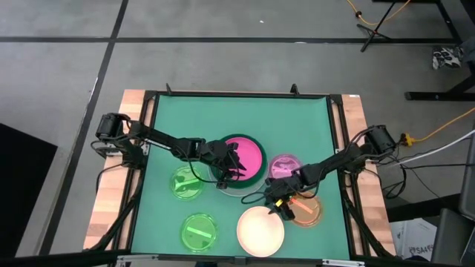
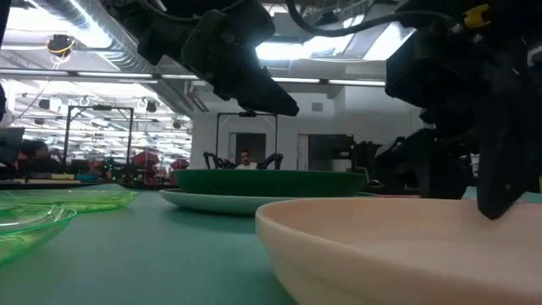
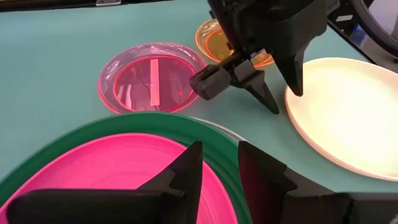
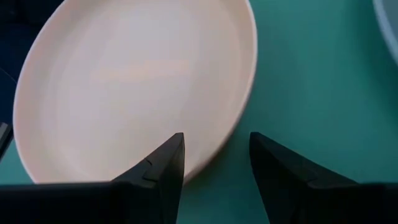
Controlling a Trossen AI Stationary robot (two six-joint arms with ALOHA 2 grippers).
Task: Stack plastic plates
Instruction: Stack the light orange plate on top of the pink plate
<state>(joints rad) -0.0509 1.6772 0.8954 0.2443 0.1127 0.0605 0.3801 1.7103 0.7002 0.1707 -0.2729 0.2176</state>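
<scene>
Item 1. Cream plate, nearest the front edge of the desk, lying flat on the green mat. The right hand hangs just over its far right rim, fingers parted, holding nothing; the rim passes under the gap between them.

Item 2. Translucent green plate, front left, beside the cream plate and apart from it.

Item 3. Orange plate, right of the cream plate, partly under the right arm.

Item 4. Second translucent green plate, left of centre, well apart from either hand.

Item 5. Magenta plate, small and translucent, beyond the right hand, between the stack and the right arm.

Item 6. Stack at centre: pale plate lowest, showing only as a thin edge; dark green plate on it; pink plate on top. The left hand is poised over the near rim of this stack, fingers parted with nothing between them, straddling the pink and green rims.

Item 7. Person, far off in the room behind the desk.
</scene>
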